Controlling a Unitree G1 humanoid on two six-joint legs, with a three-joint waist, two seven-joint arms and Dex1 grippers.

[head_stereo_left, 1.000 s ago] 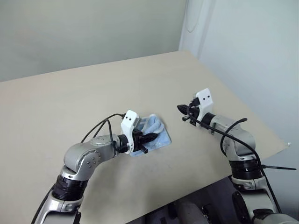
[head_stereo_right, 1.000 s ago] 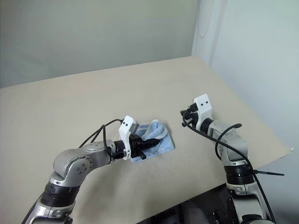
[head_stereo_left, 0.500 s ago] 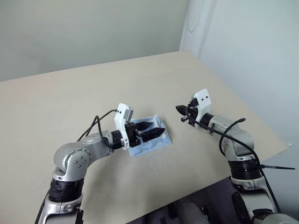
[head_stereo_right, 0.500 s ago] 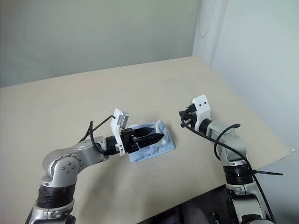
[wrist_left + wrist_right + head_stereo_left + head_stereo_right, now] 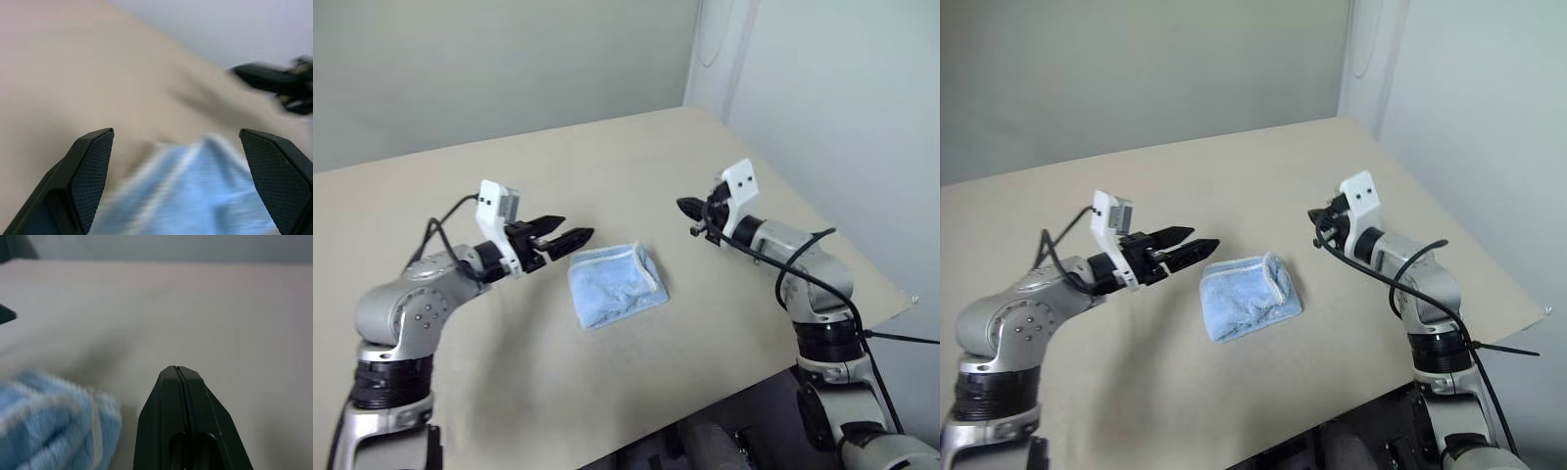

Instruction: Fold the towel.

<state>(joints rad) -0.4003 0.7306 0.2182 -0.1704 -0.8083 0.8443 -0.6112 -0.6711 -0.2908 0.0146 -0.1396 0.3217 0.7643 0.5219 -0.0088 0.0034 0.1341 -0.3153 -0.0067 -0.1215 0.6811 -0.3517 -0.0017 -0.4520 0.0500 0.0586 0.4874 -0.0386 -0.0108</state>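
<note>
Folded towel [image 5: 1248, 294] lying mid-counter [image 5: 1234, 186], long axis from 10 to 4 o'clock. Left gripper [image 5: 1197, 249] nearer, fingers spread, towel at its 4 o'clock. Right gripper [image 5: 1313, 216] fingers pressed together, towel at its 7 o'clock.

A bare lab-like test room — plain beige table [image 5: 607, 166], blank pale walls [image 5: 489, 69] — no furnishings.

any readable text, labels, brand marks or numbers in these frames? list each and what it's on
None readable.
The towel shows a white border, no legible tag or print.
The left gripper and right gripper have white wrist housings with small dark dots, no lettering.
The table is plain.
</note>
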